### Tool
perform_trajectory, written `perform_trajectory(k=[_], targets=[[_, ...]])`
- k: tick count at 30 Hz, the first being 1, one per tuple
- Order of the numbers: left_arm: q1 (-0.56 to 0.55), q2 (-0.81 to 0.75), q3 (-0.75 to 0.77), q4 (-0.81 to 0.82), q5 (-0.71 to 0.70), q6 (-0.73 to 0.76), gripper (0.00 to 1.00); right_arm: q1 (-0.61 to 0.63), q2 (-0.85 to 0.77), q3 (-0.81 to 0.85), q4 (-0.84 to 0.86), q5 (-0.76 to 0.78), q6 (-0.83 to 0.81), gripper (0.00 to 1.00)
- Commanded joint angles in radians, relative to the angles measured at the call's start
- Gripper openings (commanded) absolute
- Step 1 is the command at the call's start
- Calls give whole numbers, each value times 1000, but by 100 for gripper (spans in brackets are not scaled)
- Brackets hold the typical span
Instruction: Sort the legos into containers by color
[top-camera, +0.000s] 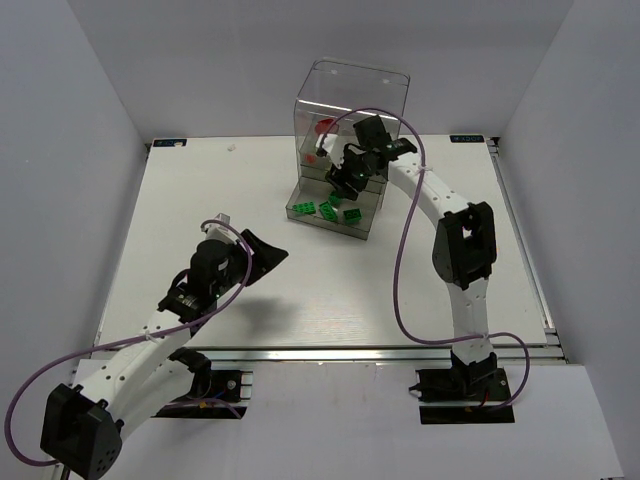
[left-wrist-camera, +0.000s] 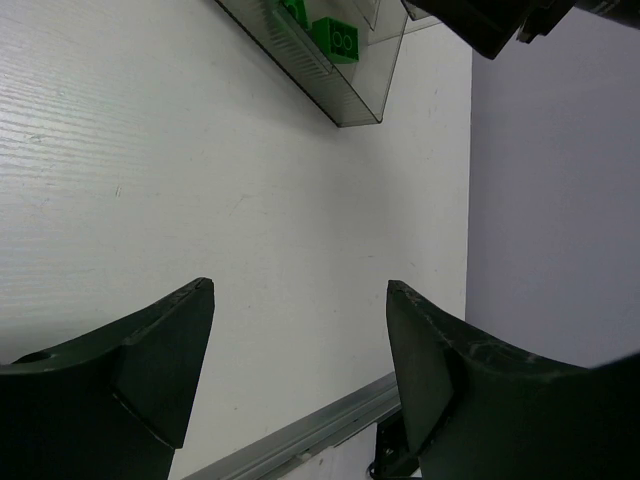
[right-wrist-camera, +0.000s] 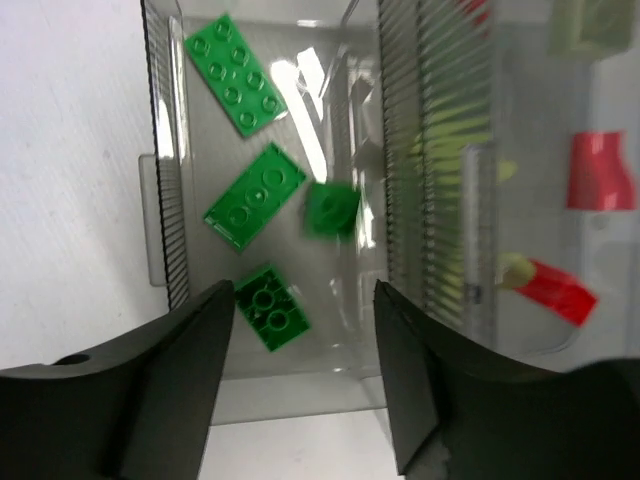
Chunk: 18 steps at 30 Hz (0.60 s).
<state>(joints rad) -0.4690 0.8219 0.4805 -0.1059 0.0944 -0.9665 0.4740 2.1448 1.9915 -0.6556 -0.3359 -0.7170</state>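
Nearest us, the left gripper (top-camera: 262, 250) hangs well above the bare table (top-camera: 300, 300), jaws wide apart and nothing between them. Its wrist view confirms it: two dark fingers (left-wrist-camera: 150, 360) with only white tabletop in the gap.

Further out, the right gripper (top-camera: 345, 180) is over the front of the clear box (top-camera: 385, 90), right above the bottom drawer (right-wrist-camera: 165, 150). Its jaws stand apart and nothing sits between them.

Three green bricks (right-wrist-camera: 254, 196) lie flat in that drawer. A fourth green brick (right-wrist-camera: 332, 210) shows just beyond the fingers, blurred, and I can't tell whether it's resting on the drawer floor.

Deeper in the box, on the upper levels, are red pieces (right-wrist-camera: 600, 170) and some yellow-green pieces (right-wrist-camera: 590, 25), hazy through the ribbed plastic.
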Motion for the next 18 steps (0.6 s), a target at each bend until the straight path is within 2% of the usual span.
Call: perform_trajectory(k=[1, 3, 5, 7, 8, 9, 10, 11, 12, 13, 15, 17, 18], targets=[[-5, -6, -6, 8, -1, -8, 79, 8, -16, 12, -53, 23, 42, 65], [-5, 5, -8, 20, 2, -8, 79, 6, -40, -28, -24, 29, 51, 65], [-5, 13, -6, 26, 8, -6, 79, 8, -55, -39, -19, 15, 59, 61], [-5, 28, -5, 34, 11, -3, 79, 5, -88, -54, -44, -102, 25, 27], [-5, 32, -3, 35, 14, -3, 79, 3, -120, -71, -62, -168, -75, 10], [-5, 37, -3, 37, 16, -3, 79, 5, -134, -109, -153, -243, -164, 0], [-5, 37, -3, 40, 16, -3, 79, 5, -149, -137, -211, -370, -264, 0], [-5, 39, -2, 40, 16, -3, 79, 9, -166, -161, -278, -411, -363, 0], [-5, 37, 0, 37, 15, -1, 79, 26, -166, -202, -344, -435, -547, 0], [-5, 36, 0, 34, 13, 0, 79, 35, -163, -220, -389, -410, -577, 0], [-5, 23, 0, 22, 7, 0, 79, 78, -123, -238, -369, -342, -538, 0], [-5, 13, -2, 14, -1, -3, 79, 92, -90, -238, -279, -246, -472, 0], [-5, 0, -5, 3, -2, -1, 79, 107, -80, -250, -224, -159, -361, 0]])
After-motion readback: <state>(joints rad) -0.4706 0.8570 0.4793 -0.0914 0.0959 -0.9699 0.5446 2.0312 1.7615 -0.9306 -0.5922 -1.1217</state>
